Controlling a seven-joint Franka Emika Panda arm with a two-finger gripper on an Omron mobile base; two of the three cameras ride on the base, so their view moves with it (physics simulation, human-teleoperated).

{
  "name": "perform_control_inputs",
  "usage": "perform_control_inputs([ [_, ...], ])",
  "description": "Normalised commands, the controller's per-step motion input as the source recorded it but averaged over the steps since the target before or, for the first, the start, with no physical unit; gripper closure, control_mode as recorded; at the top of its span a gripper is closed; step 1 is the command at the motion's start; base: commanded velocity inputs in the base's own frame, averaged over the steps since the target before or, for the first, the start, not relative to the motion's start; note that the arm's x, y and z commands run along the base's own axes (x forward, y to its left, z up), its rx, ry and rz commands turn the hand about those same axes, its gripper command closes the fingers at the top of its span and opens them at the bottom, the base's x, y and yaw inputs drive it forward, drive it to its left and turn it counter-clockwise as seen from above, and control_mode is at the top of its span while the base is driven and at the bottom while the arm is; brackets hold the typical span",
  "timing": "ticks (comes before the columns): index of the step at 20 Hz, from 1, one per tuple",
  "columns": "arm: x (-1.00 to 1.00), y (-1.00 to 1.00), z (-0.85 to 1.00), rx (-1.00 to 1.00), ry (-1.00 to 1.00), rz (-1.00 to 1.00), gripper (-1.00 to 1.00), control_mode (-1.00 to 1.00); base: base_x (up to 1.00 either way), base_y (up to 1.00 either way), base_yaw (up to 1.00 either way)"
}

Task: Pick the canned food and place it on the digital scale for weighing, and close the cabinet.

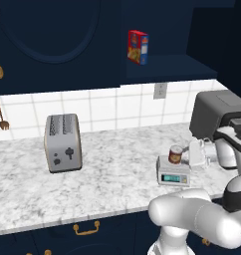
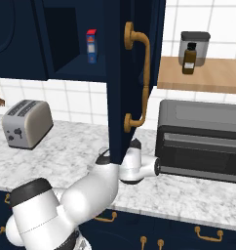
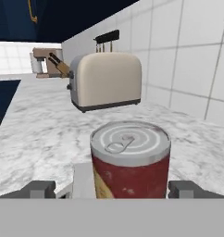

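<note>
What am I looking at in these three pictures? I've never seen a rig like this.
A rendered kitchen with a white robot arm on a driving base. Two pictures come from cameras on the base, behind the arm left and right; the third looks along its claw. On the marble counter stand a toaster and a digital scale; the canned food stands on the scale. The claw's fingers sit either side of the can, open, apparently not gripping. The cabinet door above hangs open.

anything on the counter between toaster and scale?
No. In the left base view, bare marble runs from the toaster to the digital scale, which carries the canned food.
</note>
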Motion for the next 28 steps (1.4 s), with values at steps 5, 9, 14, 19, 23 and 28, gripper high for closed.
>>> perform_control_inputs([
  [5, -0.11, -0.30, 0.00, 0.04, 0.01, 0.00, -1.00, -1.00, 0.00, 0.00, 0.00],
  [9, -0.21, -0.64, 0.06, 0.15, -0.22, 0.00, -1.00, -1.00, 0.00, 0.00, 0.00],
  [14, -0.55, -0.48, 0.05, 0.15, -0.47, 0.00, -1.00, -1.00, 0.00, 0.00, 0.00],
  [19, -0.30, -0.55, 0.21, 0.19, -0.37, 0.01, -1.00, -1.00, 0.00, 0.00, 0.00],
  [23, -0.47, -0.70, 0.58, 0.23, -0.52, 0.05, -1.00, -1.00, 0.00, 0.00, 0.00],
  [28, -0.38, -0.88, 0.81, 0.30, -0.52, 0.02, -1.00, -1.00, 0.00, 0.00, 0.00],
])
